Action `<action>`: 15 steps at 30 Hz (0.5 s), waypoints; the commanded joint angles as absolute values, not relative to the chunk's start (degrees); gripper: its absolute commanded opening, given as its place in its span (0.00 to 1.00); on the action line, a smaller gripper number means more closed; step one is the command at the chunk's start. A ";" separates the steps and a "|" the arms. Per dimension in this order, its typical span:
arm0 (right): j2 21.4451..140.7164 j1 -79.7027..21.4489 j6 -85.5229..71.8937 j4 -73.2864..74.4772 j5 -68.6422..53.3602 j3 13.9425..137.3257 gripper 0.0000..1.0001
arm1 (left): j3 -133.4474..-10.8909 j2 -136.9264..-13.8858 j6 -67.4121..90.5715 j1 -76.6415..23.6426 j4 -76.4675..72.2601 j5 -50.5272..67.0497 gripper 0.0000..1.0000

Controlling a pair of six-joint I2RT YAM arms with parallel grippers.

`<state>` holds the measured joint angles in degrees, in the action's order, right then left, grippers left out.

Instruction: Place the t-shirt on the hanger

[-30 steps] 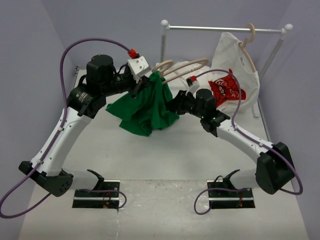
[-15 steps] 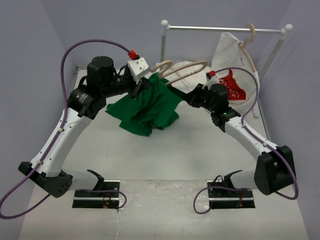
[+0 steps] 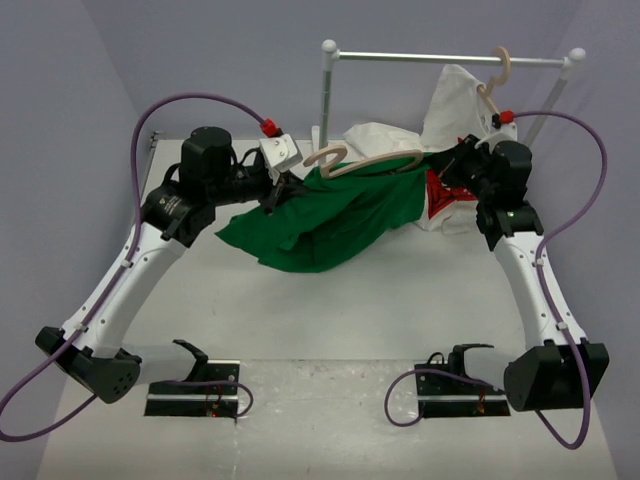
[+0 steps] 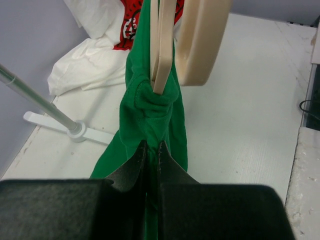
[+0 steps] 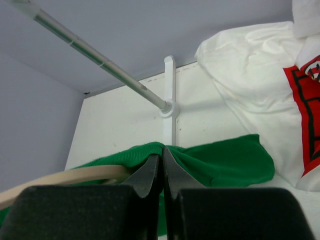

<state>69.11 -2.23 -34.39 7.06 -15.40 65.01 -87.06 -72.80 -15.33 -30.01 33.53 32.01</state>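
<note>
Top external: left gripper (image 3: 283, 192) and right gripper (image 3: 447, 172) pinch t-shirt (image 3: 350, 212), probably draped over hanger (image 3: 375, 163).

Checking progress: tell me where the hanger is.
Top view: the hanger is back-centre, below the rail, partly inside the t-shirt stretched between left gripper and right gripper.

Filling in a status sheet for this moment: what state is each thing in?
t-shirt: stretched between both grippers, draped partly over the hanger.
hanger: raised, one end inside the t-shirt.
left gripper: shut on the t-shirt.
right gripper: shut on the t-shirt.
white shirt: hanging from the rail, lower part on the table.
</note>
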 commanded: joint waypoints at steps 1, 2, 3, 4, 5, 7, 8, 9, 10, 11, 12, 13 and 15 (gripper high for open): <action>68.19 -0.88 -30.01 13.01 -13.13 72.50 0.00 | -85.65 -70.34 -12.96 -28.51 27.41 35.99 0.00; 68.54 -0.63 -29.57 13.95 -13.31 73.87 0.00 | -85.38 -70.35 -12.73 -28.44 26.81 36.68 0.00; 68.90 -0.27 -29.06 14.65 -13.68 74.95 0.00 | -85.16 -70.41 -12.57 -28.39 26.54 37.50 0.00; 68.90 -0.27 -28.63 15.58 -14.46 76.08 0.00 | -85.06 -70.56 -12.57 -28.39 26.39 37.37 0.00; 68.83 -0.26 -28.21 16.42 -15.38 77.06 0.00 | -84.97 -70.73 -12.54 -28.39 26.33 37.03 0.00; 67.97 -0.26 -27.33 17.83 -19.61 78.33 0.00 | -85.29 -71.79 -12.91 -28.39 27.32 35.33 0.00; 67.44 -0.26 -26.84 18.59 -22.17 78.97 0.00 | -85.59 -72.47 -13.25 -28.39 28.00 34.50 0.00; 67.03 -0.39 -26.11 19.83 -24.65 80.09 0.00 | -85.98 -73.46 -13.27 -28.39 28.48 34.33 0.00; 66.92 -1.05 -25.07 21.27 -26.06 81.38 0.00 | -86.33 -74.29 -13.31 -28.39 28.68 35.16 0.00; 66.97 -1.99 -23.86 22.80 -26.87 82.75 0.00 | -86.65 -75.04 -13.36 -28.39 28.74 36.52 0.00; 67.64 -2.84 -22.63 26.06 -27.04 85.40 0.00 | -86.88 -76.03 -13.21 -28.39 28.44 37.38 0.00; 67.76 -3.86 -21.25 26.62 -27.22 85.86 0.00 | -87.29 -76.20 -13.18 -28.39 28.39 38.48 0.00; 69.75 -7.84 -16.82 33.18 -26.73 91.47 0.00 | -89.26 -78.22 -12.88 -28.39 28.08 40.60 0.00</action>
